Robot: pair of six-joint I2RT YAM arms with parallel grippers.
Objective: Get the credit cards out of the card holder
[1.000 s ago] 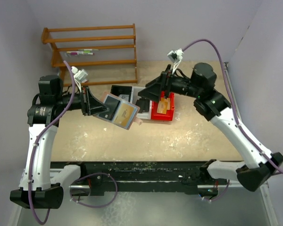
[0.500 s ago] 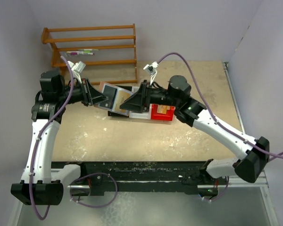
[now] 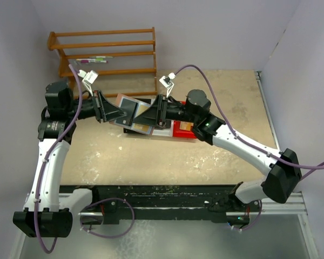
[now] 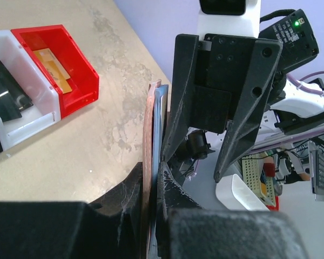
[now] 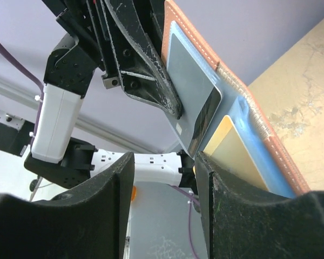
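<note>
1. Two yet to come out of the card holder (image 5: 243, 108): grey card (image 5: 191, 75) and golden-yellow card (image 5: 235, 154), both tucked in its blue pockets.
2. One orange card (image 4: 55, 70) lies in the red bin (image 4: 80, 89); judged already removed.
3. Card holder is held open, off the table, near the red bin on the left arm's side.
4. Left gripper (image 4: 150, 175) is clamped on the holder's edge.
5. Right gripper (image 5: 162, 162): jaws apart, straddling the grey card's corner, no pinch yet.
6. Remaining, as I judge it: pinch the grey card, draw it out, drop it in the red bin, then do the same with the yellow one.
</note>
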